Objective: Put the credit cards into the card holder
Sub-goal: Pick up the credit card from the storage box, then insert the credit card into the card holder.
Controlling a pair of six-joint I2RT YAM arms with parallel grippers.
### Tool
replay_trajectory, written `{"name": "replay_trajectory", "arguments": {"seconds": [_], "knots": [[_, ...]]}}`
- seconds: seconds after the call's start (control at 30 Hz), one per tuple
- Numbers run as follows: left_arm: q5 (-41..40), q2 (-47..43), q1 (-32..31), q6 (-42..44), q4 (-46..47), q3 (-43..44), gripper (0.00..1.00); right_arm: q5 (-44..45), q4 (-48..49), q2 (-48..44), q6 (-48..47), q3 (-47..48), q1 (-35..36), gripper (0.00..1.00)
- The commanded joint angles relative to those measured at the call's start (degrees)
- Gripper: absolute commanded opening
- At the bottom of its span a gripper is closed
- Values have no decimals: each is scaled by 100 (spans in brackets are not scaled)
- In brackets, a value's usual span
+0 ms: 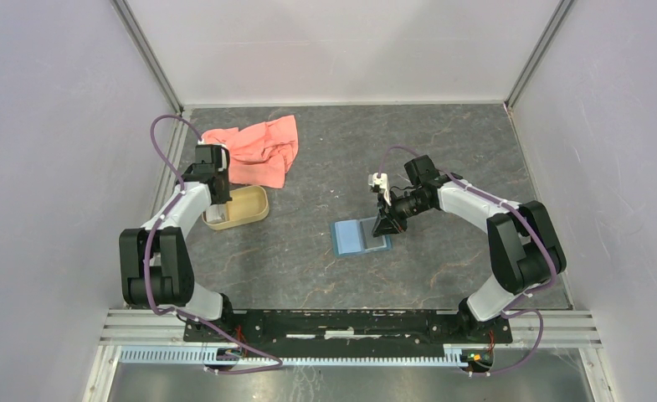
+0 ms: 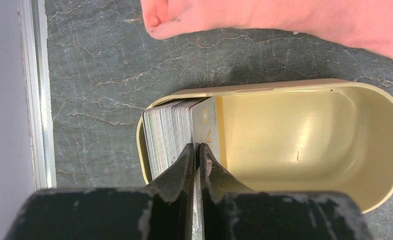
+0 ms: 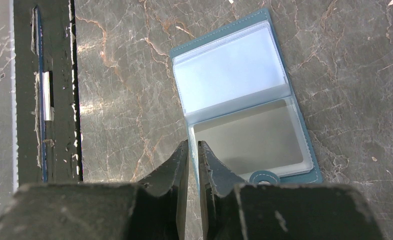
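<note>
Inside the dish (image 2: 304, 130), a credit card (image 2: 207, 120) is pinched by the left end effector (image 2: 198, 152); the card holder (image 3: 234, 75) lies on the table below the right end effector (image 3: 193, 147).

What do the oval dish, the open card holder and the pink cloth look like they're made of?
Oval dish: likely moulded plastic, smooth cream walls with soft sheen. Card holder: teal stitched cover, maybe faux leather; clear glossy plastic sleeves. Pink cloth: soft matte fabric, draped in folds.
</note>
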Motion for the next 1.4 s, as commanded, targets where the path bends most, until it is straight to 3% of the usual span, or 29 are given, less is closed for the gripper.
{"name": "replay_trajectory", "arguments": {"seconds": [0.0,0.17,0.5,0.67,0.8,0.9,1.0,1.17,1.37], "knots": [[1,-156,39,96,47,73,9,-195,-20,24,-147,184,-12,18],[120,-229,35,79,26,91,2,-195,-37,21,-156,192,-9,18],[706,-509,39,-7,-45,137,2,-212,-52,8,-182,186,-9,18],[1653,-739,39,-335,-101,229,2,-205,-64,-15,-204,199,-9,17],[3310,-1025,39,-946,302,69,2,-161,-138,-62,-299,244,-14,18],[4855,-1200,31,-1956,1489,-464,2,-116,-159,-187,-355,243,-49,18],[5742,-1347,-103,-3431,3173,-1247,2,-112,-129,-343,-375,199,-146,18],[5468,-1440,-1444,-4437,5002,-2199,2,-124,-116,-401,-359,162,-286,18],[4723,-851,-2671,-5309,6931,-3038,2,-48,-51,-289,-232,150,-358,18]]}}
